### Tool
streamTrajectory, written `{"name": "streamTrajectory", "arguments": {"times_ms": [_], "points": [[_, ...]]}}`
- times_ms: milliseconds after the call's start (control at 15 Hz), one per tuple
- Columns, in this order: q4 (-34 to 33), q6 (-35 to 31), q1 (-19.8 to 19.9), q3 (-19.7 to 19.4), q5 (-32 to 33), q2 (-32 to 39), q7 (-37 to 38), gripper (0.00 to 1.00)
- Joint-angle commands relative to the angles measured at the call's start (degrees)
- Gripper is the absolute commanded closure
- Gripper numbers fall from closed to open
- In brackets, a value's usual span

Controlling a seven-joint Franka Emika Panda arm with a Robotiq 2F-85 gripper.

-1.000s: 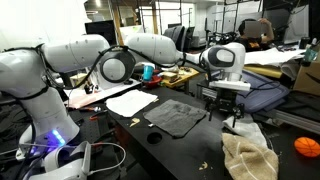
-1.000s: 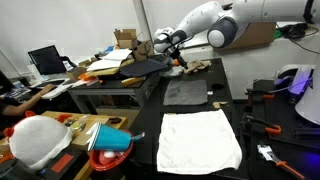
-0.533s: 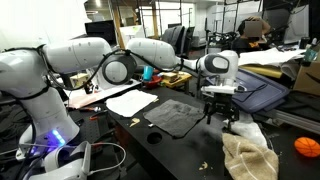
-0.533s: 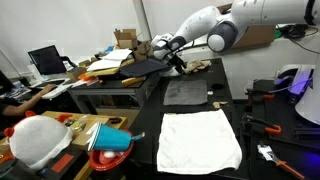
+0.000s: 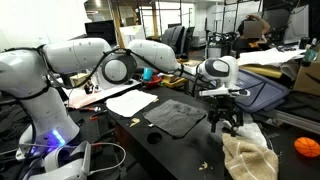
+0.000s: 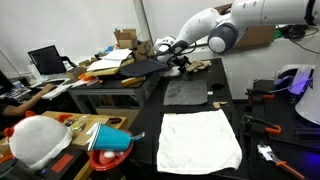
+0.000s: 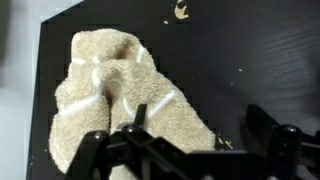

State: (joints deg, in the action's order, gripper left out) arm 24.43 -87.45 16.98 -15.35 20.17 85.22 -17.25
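Black table (image 5: 195, 152): the work surface. The white robot arm (image 5: 150, 50) reaches across it. A white cloth (image 6: 200, 138) is spread flat at one end, with a dark grey cloth (image 5: 175, 117) flat at mid-table.

A beige towel (image 7: 115, 95) lies crumpled near the far end, close to the table edge. In the wrist view its long axis runs from upper left to the lower edge, with the narrower end toward the top.

The gripper (image 5: 225, 122) hangs just above the towel with its jaws apart, holding nothing. One finger is over the towel and the other over bare table. I cannot tell whether it touches.

A small crumb (image 7: 180, 10) lies beyond the towel.
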Motion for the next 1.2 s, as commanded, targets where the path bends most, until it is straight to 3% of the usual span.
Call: {"name": "streamTrajectory", "arguments": {"times_ms": [0,67,600,733,867,1133], "points": [[1.47,-0.71,-0.13,-1.5,1.59,0.0,4.08,0.25],[1.87,-1.36,-0.14,-1.63,1.93,0.01,4.61,0.26],[4.98,-12.52,-0.56,-1.88,4.25,0.04,5.47,0.88],[5.1,-14.79,-0.49,-1.77,4.66,0.04,4.89,1.0],[3.88,-14.6,0.17,-0.65,3.53,0.04,0.75,1.0],[0.55,-11.4,1.68,2.08,1.15,0.0,-15.17,0.99]]}}
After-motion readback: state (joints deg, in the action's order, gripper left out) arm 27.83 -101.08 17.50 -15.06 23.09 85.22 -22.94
